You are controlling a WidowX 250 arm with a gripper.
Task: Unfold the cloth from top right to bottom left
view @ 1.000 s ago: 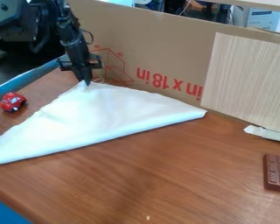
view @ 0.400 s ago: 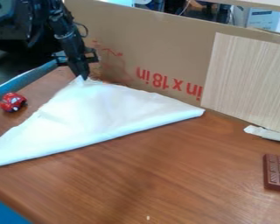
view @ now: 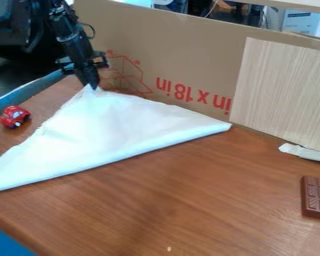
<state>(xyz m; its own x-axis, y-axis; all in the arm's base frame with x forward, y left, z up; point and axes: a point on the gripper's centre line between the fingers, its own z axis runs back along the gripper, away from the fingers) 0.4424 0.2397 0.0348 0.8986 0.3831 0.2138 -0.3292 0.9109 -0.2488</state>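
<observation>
The black gripper (view: 91, 87) hangs at the upper left, its tips together on the top corner of the white cloth, which it pinches. The cloth (view: 109, 130) lies folded as a large triangle on the brown wooden table (view: 209, 200). Its long folded edge runs from the lower left, at the view's edge, up to a corner at the right near the cardboard. Around the pinched corner the fabric is drawn up in a small peak.
Left of the cloth stands a red toy car (view: 15, 116). A chocolate bar (view: 315, 197) lies at the right. A cardboard wall (view: 183, 55) with a light wood panel (view: 283, 90) borders the table's back, with a white strip (view: 306, 152) at its foot.
The gripper has shifted slightly left and up with the pinched corner. The cloth has been dragged a little the same way, its right corner sliding left.
</observation>
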